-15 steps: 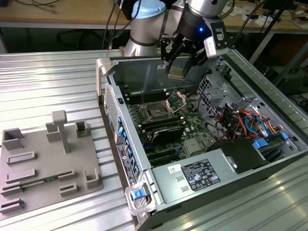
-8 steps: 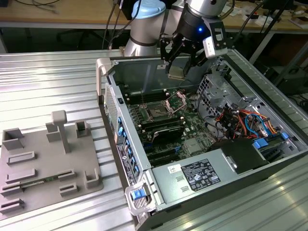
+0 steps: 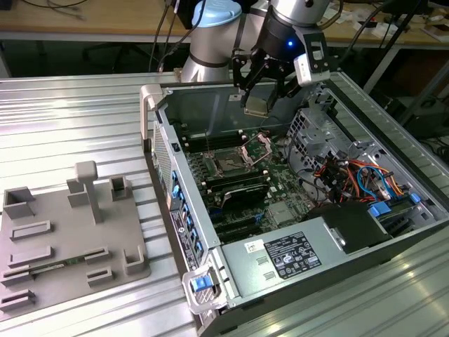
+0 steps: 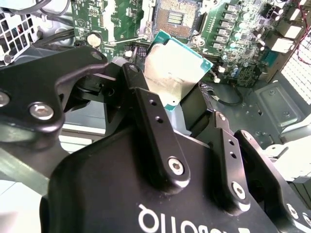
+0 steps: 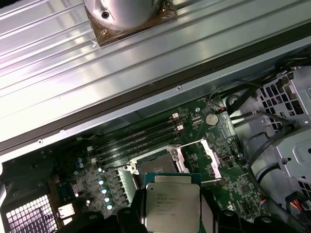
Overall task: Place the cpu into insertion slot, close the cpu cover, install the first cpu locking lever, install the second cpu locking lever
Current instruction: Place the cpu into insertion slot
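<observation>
Looks like a robotics lab / electronics workshop. Open PC case w/ bare green motherboard lies on a ribbed metal table. Grey fixture plate beside the case, on the exterior view's left. Behind the case: robot arm base, wooden workbenches w/ loose cables.

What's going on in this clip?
A robot arm's gripper is shut on the cpu, holding it in the air above the motherboard inside an open computer case. The insertion slot below is empty and the cpu cover stands raised open, so the chip has not been seated yet.
</observation>
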You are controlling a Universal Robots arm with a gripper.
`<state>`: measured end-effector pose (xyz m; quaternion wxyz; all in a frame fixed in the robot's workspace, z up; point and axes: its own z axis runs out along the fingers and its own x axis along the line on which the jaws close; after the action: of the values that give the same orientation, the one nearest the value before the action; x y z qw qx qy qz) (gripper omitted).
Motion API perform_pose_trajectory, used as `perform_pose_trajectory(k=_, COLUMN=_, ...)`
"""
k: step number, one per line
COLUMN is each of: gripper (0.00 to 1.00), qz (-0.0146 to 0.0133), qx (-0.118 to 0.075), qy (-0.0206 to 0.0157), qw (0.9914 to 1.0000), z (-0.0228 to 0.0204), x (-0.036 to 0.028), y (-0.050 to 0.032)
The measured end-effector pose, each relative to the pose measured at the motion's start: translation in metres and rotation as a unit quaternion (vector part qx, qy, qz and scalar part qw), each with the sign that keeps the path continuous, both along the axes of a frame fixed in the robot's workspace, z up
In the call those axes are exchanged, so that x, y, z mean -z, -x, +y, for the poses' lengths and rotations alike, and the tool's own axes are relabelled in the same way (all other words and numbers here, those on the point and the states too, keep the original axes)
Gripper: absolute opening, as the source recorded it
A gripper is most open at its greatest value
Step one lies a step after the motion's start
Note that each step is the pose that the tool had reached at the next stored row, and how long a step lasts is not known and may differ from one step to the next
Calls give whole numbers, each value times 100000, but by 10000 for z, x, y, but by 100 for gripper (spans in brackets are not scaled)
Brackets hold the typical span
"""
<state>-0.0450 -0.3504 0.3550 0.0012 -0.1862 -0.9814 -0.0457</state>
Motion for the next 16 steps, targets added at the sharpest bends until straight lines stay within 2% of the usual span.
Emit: perform_pose_trajectory(k=16, gripper=55, qz=-4, qx=857, qy=-4, qw=99996, z=0, x=4, y=1)
